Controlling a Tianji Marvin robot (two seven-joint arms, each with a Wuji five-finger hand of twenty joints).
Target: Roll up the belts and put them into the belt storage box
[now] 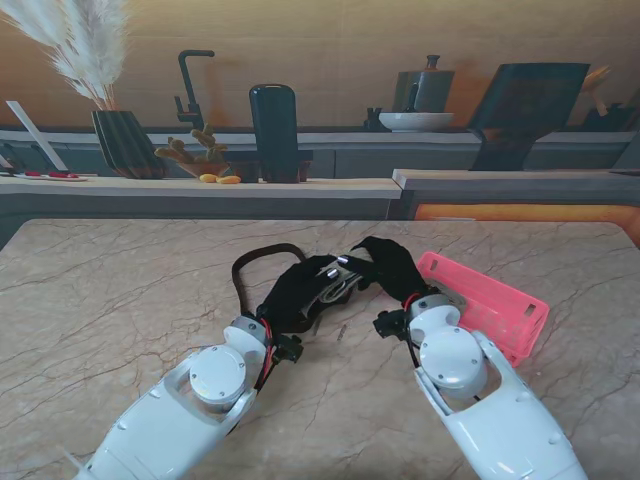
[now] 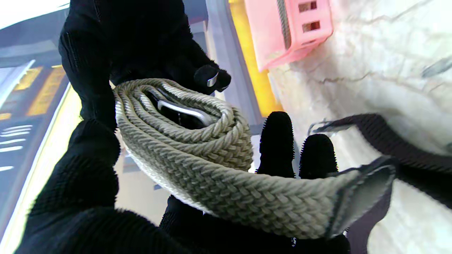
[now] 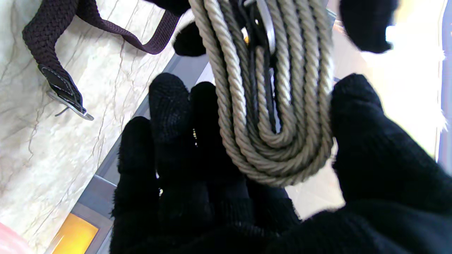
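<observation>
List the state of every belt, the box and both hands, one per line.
Beige belt: mostly coiled, held off the table between both hands, tail end loose.
Dark belt: unrolled, lying on the table.
Pink box: on the table to the right, a belt already inside.
Left hand: partly open around the beige belt.
Right hand: shut on the beige belt.

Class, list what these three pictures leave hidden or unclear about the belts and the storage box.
- Stand view: the beige belt is hidden by the left hand and right hand.
- Stand view: the pink box interior is hidden by its wall.
- Right wrist view: the dark belt is cut off by the edge.
</observation>
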